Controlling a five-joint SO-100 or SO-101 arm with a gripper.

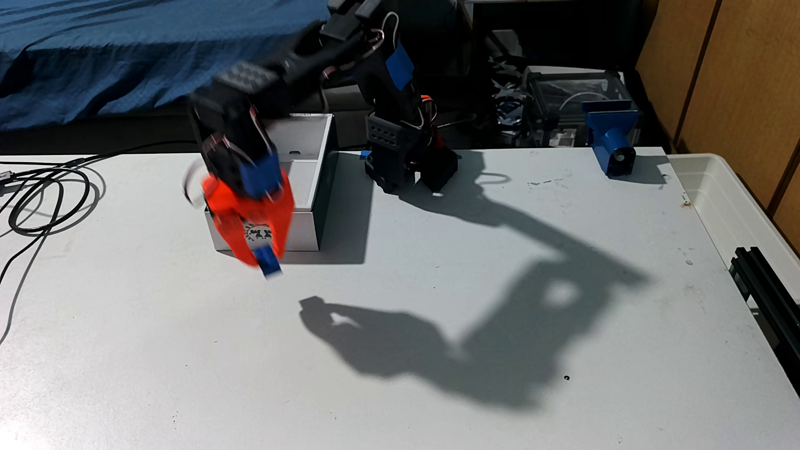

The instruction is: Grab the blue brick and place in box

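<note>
orange gripper (265,258) clamps the blue brick (269,264) before the box (303,236).

One arm (381,108) stands on one table (433,346), with one gripper (264,259) that has two orange fingers (236,233). There is one blue brick (269,265), one white box (309,173), one blue fixture (612,138) with a round hole, one translucent bin (736,203) at the right edge, one clear case (571,99) behind the table, and two blue tape patches (400,67) on the arm
</note>
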